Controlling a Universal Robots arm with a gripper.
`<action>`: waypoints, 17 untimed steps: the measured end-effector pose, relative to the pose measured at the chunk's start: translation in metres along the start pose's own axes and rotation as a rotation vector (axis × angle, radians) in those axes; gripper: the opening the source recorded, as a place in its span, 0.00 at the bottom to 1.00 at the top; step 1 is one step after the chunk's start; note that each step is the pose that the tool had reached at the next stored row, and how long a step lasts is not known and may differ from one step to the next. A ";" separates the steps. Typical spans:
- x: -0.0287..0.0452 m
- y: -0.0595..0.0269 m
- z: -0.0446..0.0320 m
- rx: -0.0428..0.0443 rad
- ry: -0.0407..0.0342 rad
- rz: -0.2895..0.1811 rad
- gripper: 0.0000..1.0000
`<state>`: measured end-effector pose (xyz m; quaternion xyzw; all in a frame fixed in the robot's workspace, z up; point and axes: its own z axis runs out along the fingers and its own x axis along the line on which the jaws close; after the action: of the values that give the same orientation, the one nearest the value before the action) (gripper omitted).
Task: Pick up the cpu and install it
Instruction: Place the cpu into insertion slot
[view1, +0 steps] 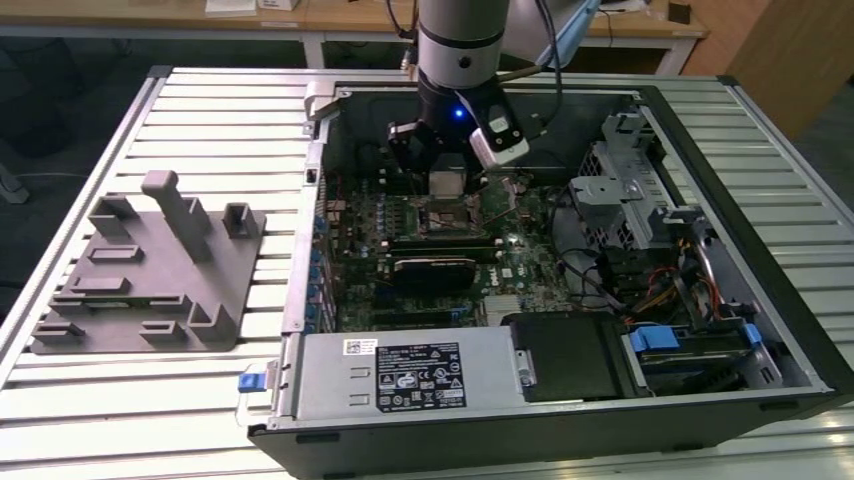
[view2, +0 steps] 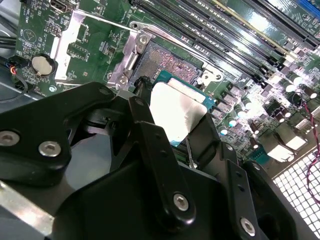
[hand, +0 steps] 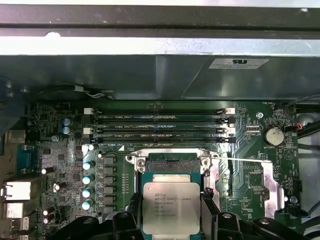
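The cpu (hand: 171, 207), a small square chip with a silvery top and a paler rim, is clamped between my black fingers (hand: 133, 210). My gripper (view1: 447, 182) is shut on the cpu (view1: 447, 183) inside the open computer case, just above the motherboard's socket (view1: 441, 213). In the second wrist view the cpu (view2: 175, 110) hangs tilted over the near edge of the open socket (view2: 167, 62), whose metal frame is lifted back. In the first wrist view the socket (hand: 172, 162) shows just beyond the chip.
The grey plastic tray (view1: 147, 270) with upright posts lies on the slatted table at the exterior view's left. Memory slots (hand: 160, 125), capacitors (hand: 87, 177) and a coin cell (hand: 273, 135) surround the socket. The power supply (view1: 400, 375) and drive cage (view1: 627, 190) crowd the case.
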<state>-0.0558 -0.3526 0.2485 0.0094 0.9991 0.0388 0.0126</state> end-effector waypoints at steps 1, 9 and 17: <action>0.0000 0.0000 0.0000 0.0000 0.0000 0.000 0.55; 0.0000 0.0000 0.0001 0.0000 0.0000 0.000 0.55; 0.0000 0.0000 0.0003 0.0022 -0.0070 0.090 0.55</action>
<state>-0.0558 -0.3526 0.2482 0.0543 0.9977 0.0382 0.0144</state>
